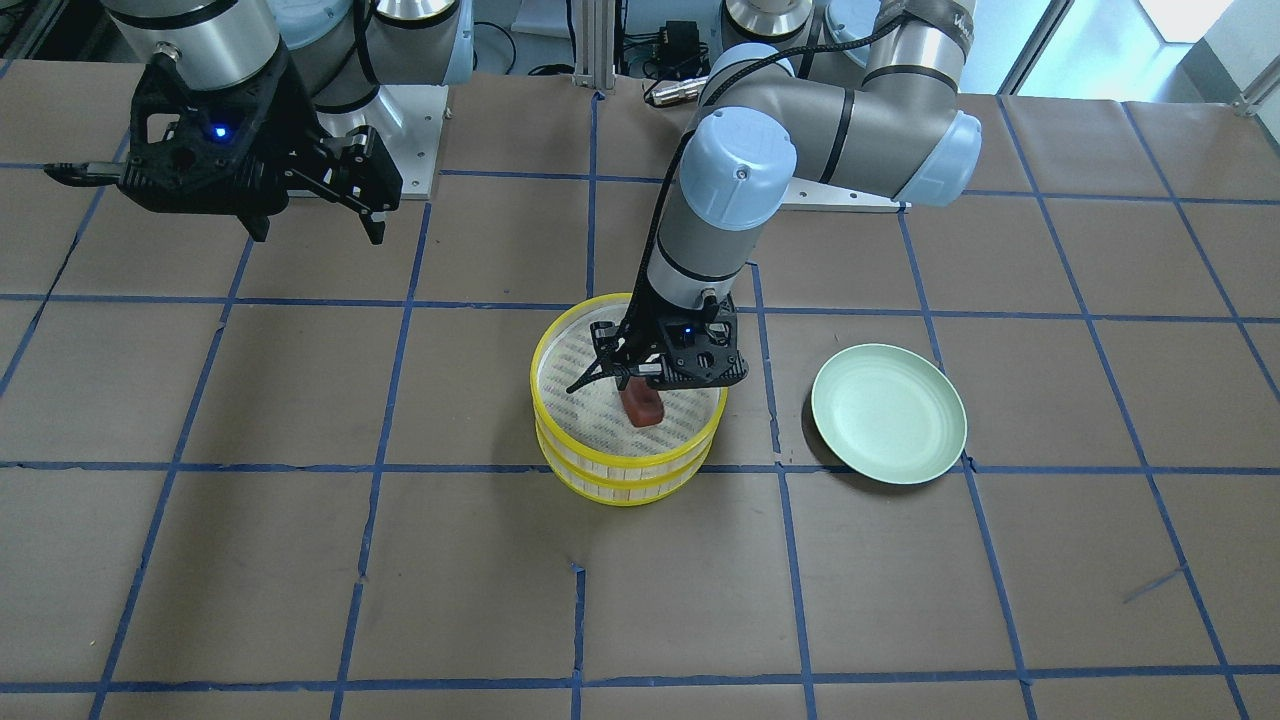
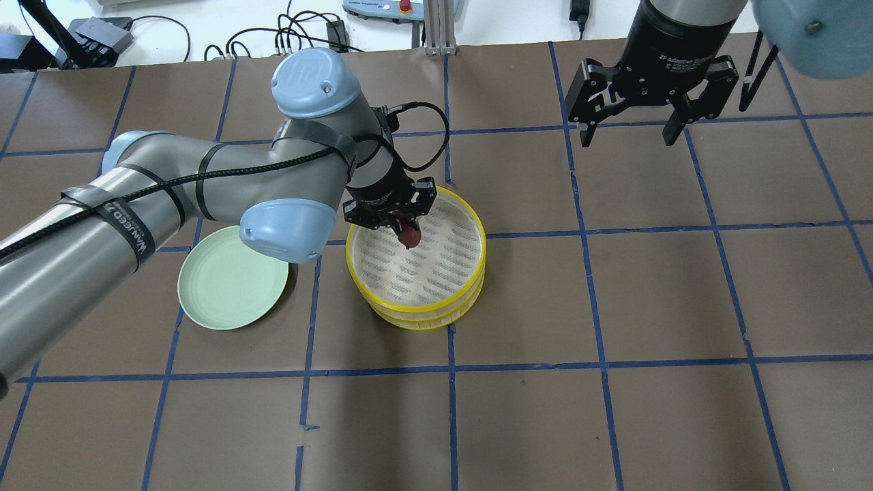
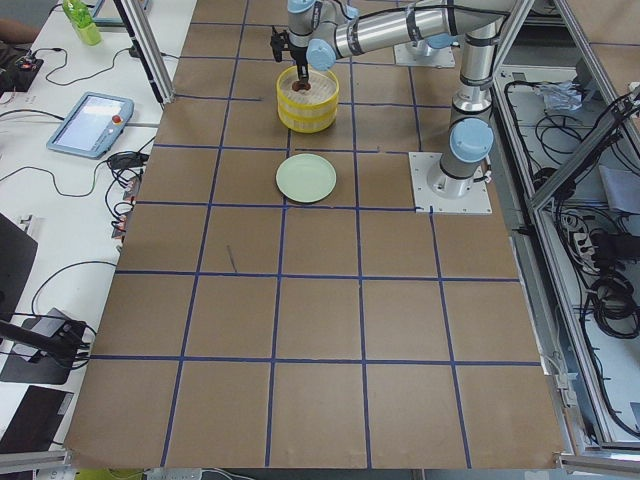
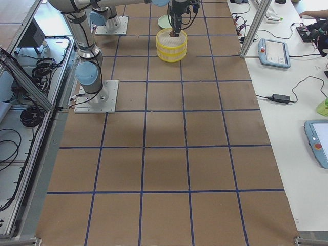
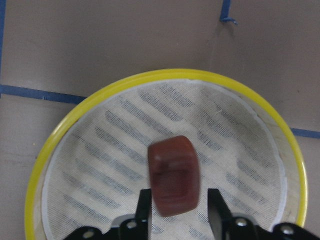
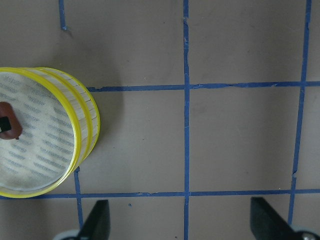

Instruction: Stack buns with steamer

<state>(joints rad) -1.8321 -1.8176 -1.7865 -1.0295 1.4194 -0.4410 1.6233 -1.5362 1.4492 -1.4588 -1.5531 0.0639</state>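
Observation:
The dark reddish-brown bun (image 1: 641,408) hangs between the fingers of my left gripper (image 1: 640,388), just above the mesh of the top tier of the yellow steamer (image 1: 556,336), which is two stacked tiers. The left wrist view shows the bun (image 5: 173,175) between both fingers (image 5: 145,207), over the steamer's middle. It also shows in the overhead view (image 2: 410,236). The white bun is not in view. My right gripper (image 2: 629,140) is open and empty, raised over the table to the steamer's right.
A pale green plate (image 2: 232,279) lies bare on the table to the steamer's left, under my left arm's elbow. Brown paper with blue tape lines covers the table. Cables and devices lie past the far edge.

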